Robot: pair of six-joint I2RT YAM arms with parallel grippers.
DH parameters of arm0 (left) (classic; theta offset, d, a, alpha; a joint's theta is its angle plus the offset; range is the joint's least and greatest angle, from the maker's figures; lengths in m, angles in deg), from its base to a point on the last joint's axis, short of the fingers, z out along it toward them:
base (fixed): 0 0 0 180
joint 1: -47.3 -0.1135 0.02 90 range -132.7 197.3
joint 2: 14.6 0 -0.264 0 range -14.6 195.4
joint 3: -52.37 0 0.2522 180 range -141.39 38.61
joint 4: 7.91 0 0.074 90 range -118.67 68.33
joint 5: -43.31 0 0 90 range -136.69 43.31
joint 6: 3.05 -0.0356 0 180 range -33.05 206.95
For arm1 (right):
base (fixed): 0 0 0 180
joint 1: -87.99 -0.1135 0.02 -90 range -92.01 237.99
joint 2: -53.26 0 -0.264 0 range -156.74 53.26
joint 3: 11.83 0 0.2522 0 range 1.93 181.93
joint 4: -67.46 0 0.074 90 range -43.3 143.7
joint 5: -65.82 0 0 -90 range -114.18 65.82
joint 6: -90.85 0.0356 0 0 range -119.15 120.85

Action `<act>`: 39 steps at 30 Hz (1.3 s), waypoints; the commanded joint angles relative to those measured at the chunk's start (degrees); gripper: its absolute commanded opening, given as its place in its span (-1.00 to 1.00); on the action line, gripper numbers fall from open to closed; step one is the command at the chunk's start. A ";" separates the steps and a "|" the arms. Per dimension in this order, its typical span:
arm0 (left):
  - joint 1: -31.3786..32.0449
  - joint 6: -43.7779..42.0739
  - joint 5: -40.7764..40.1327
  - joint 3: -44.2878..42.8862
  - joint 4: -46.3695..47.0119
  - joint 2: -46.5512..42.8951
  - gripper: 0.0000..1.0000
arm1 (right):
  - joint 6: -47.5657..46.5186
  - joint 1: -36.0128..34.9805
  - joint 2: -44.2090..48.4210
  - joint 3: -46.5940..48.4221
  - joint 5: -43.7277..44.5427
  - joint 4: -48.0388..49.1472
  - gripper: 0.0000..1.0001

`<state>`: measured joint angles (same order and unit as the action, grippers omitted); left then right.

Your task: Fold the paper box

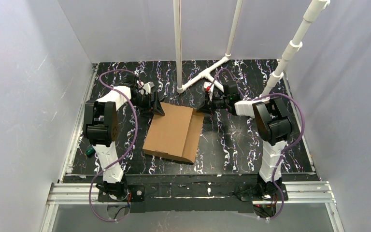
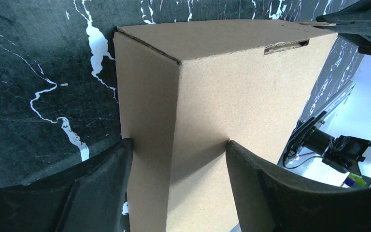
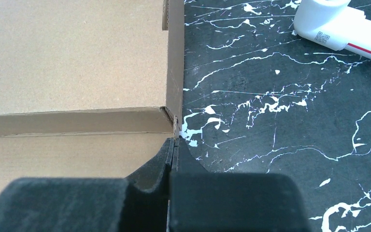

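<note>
Black surface (image 1: 232, 145) with white marble veining, enclosed by pale grey walls. A frame of white plastic pipes (image 1: 178, 48) stands at the far side. A small green object (image 1: 90, 152) lies at the left edge of the surface.

The brown corrugated cardboard box (image 1: 171, 130) lies near the middle of the surface, between the two arms. Its broad top panel faces up, and a narrower panel slopes down along its right side. A slot is cut near one top edge, seen from the left wrist.

Left end effector (image 2: 178, 143): at the box's far left corner, jaws apart. The fingers (image 2: 101, 186) straddle a vertical corner edge. One tip is against the side wall, the other over the adjoining panel.

Right end effector (image 3: 174, 145): at the box's far right corner, fingers pressed together. A thin cardboard edge, seen end-on at the box corner, runs into the seam between the tips and appears pinched there.

A white pipe section (image 3: 338, 26) with a printed label lies on the surface well beyond it.
</note>
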<state>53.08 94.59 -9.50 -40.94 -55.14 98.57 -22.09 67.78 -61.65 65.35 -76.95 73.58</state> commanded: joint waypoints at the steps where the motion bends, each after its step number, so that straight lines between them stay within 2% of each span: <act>1: -0.67 -1.03 -1.85 0.04 -0.98 1.22 0.34 | -0.72 0.40 1.70 -0.59 -0.32 -0.87 -0.97; 30: -0.68 -0.26 0.29 -0.49 -0.85 1.69 0.33 | -12.20 -6.52 5.85 2.72 7.91 -12.97 -0.97; 39: -0.68 -0.45 0.79 -0.53 -0.98 1.78 0.33 | -10.67 -8.10 4.85 6.61 9.84 -17.17 -0.97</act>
<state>52.12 94.89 -7.51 -40.96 -55.19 99.24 -33.44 62.08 -57.46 68.63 -66.33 59.59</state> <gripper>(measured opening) 0.665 0.031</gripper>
